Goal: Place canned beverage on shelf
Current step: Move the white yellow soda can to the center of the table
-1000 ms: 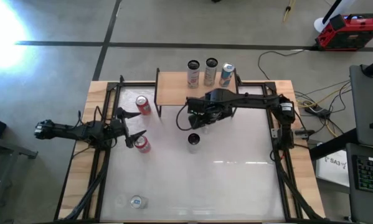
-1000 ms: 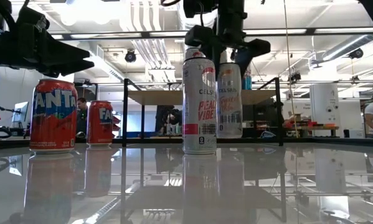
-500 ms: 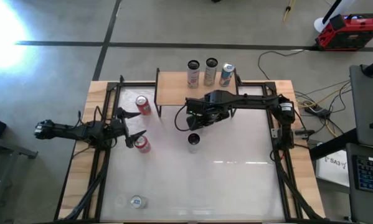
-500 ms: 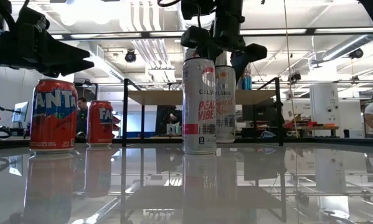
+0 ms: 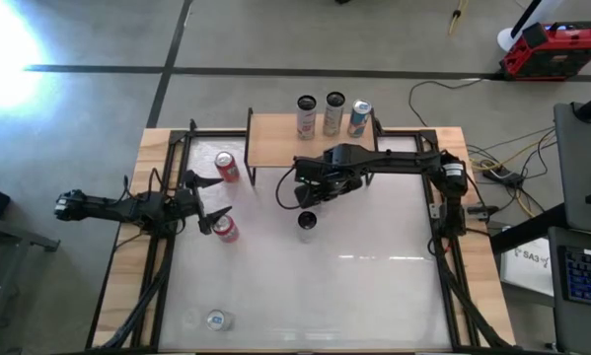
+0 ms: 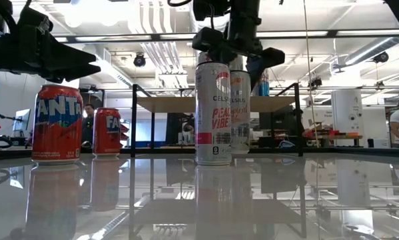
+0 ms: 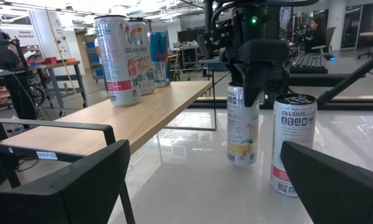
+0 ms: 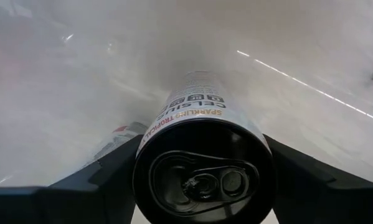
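My right gripper (image 5: 310, 192) points down over the table's middle, just in front of the shelf (image 5: 295, 138), and is shut on a white Celsius can (image 7: 243, 127) that stands upright. The shelf is a tan wooden top on black legs. Three cans (image 5: 332, 114) stand along its far edge. A second Celsius can (image 5: 307, 224) stands on the table just nearer. My left gripper (image 5: 206, 201) waits open at the table's left side, beside a red Fanta can (image 5: 226, 229). My right gripper has the can's top end, just under the rim (image 8: 150, 144), between its two fingers (image 8: 105, 186), one on each side. The fingers come from above, pointing steeply down. The can stands upright with its base (image 7: 242, 160) at the table top.
A second Fanta can (image 5: 227, 166) stands left of the shelf. A can (image 5: 214, 319) stands near the table's near left corner. The white table top (image 5: 374, 286) shows bare to the right and near side. Black frame rails (image 5: 440, 227) run along the table's sides.
My right gripper has sunk a little with the Celsius can and tipped slightly. The can's base has come down to the table top behind the other Celsius can, and the can stays upright.
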Robot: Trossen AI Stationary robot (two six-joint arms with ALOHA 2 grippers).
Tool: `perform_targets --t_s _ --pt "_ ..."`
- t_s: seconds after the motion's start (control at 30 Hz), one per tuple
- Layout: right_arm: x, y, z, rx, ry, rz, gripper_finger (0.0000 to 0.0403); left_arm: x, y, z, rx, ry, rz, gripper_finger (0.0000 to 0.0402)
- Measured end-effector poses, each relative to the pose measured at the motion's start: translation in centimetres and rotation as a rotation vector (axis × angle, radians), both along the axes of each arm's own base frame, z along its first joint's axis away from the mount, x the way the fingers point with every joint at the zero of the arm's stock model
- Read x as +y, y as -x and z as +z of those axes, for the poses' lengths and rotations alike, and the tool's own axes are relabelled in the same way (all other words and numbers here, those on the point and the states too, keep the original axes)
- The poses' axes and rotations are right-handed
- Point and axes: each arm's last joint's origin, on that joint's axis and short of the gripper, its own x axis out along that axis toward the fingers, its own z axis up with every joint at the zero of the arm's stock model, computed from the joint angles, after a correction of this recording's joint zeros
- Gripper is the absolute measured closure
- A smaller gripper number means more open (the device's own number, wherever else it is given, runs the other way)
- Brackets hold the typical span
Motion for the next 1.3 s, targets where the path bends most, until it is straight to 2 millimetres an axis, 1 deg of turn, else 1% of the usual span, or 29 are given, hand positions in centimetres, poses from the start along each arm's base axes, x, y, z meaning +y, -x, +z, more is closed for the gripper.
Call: perform_targets --t_s 0.1,0.33,0.8,1.0,1.17,1.3 --pt "0.2 -0.1 0.0 -0.006 0.001 0.006 0.0130 0.0 0.0 0.0 0.000 0.000 0.000 0.0002" --pt "0.6 0.0 -0.9 0.021 0.000 0.015 0.0133 0.0 0.0 0.0 0.000 0.000 0.000 0.0002" --pt "0.7 -0.1 -0.9 0.007 -0.003 -0.001 0.0116 0.0 0.0 0.0 0.000 0.000 0.000 0.0002" --pt "0.8 -0.1 -0.9 0.005 -0.004 -0.003 0.0088 0.0 0.0 0.0 0.000 0.000 0.000 0.0002" --pt "0.8 -0.1 -0.9 0.006 -0.009 -0.030 0.0049 0.0 0.0 0.0 0.000 0.000 0.000 0.0002" --pt "1.3 0.3 -0.5 0.016 -0.013 -0.063 0.0023 0.0 0.0 0.0 0.000 0.000 0.000 0.0002"
